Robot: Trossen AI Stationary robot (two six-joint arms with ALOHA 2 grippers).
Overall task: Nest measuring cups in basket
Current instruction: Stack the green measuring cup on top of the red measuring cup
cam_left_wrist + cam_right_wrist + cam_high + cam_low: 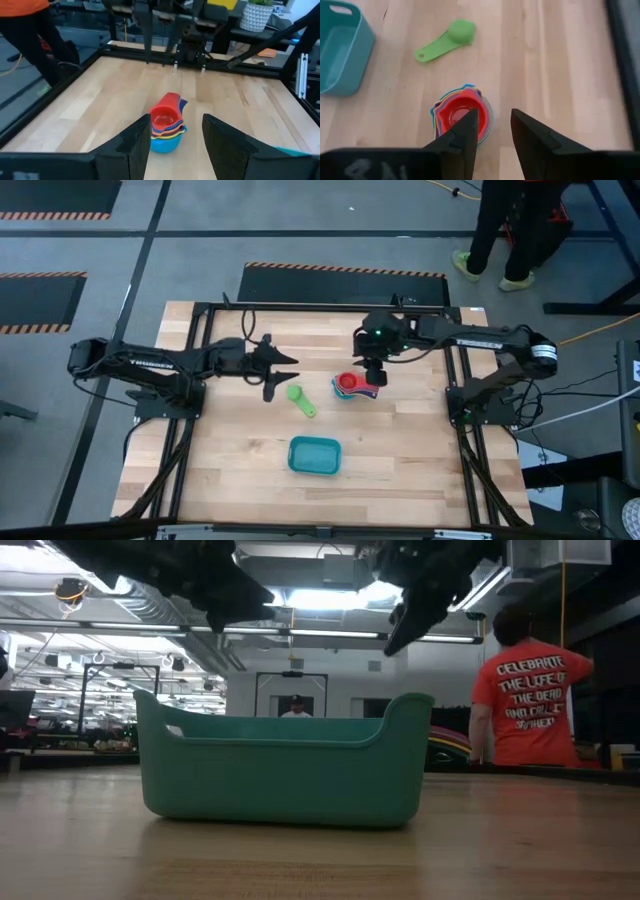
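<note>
A nested stack of measuring cups (350, 387), red on top with orange, yellow and blue ones under it, stands on the table right of centre. It also shows in the right wrist view (460, 116) and the left wrist view (166, 129). The green cup (300, 398) lies alone on the table left of the stack (445, 39). The teal basket (314, 455) sits near the front edge (285, 765). My right gripper (374, 372) hovers open just above and to the right of the stack (493, 114). My left gripper (280, 375) is open, raised left of the green cup (176, 120).
A black metal frame (200, 310) runs round the wooden table top. Bare wood lies between the stack, the green cup and the basket. A person in an orange shirt (525, 690) stands beyond the far right of the table.
</note>
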